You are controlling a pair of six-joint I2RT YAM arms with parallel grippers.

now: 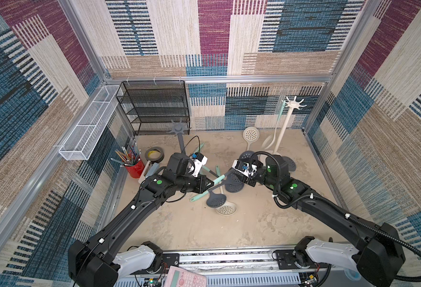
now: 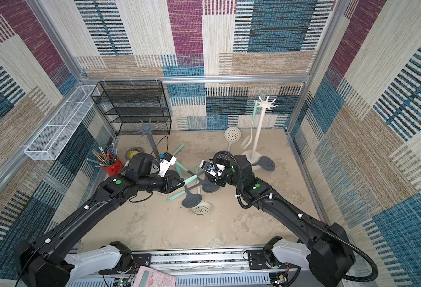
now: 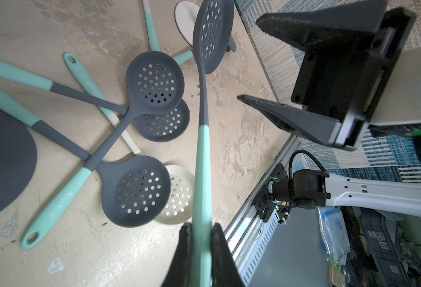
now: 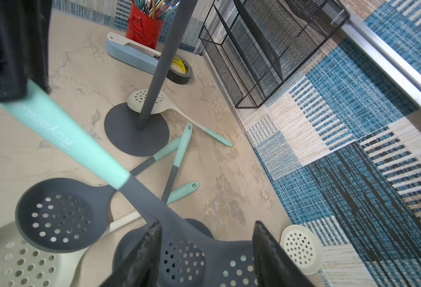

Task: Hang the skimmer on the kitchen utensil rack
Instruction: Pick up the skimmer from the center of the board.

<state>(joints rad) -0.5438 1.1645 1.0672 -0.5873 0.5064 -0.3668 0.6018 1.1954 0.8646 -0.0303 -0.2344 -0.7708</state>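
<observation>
My left gripper is shut on the teal handle of a grey-headed skimmer, held off the table in both top views. My right gripper stands open, its fingertips just short of that skimmer's perforated head, with a gap showing between them in the left wrist view. A white utensil rack stands at the back right with one utensil hanging on it. A grey utensil rack stands behind my left gripper.
Several more skimmers lie in a heap on the table below the grippers, grey and cream, with another cream one by the white rack. A black mesh shelf, white wire basket, red pencil cup and tape roll line the left.
</observation>
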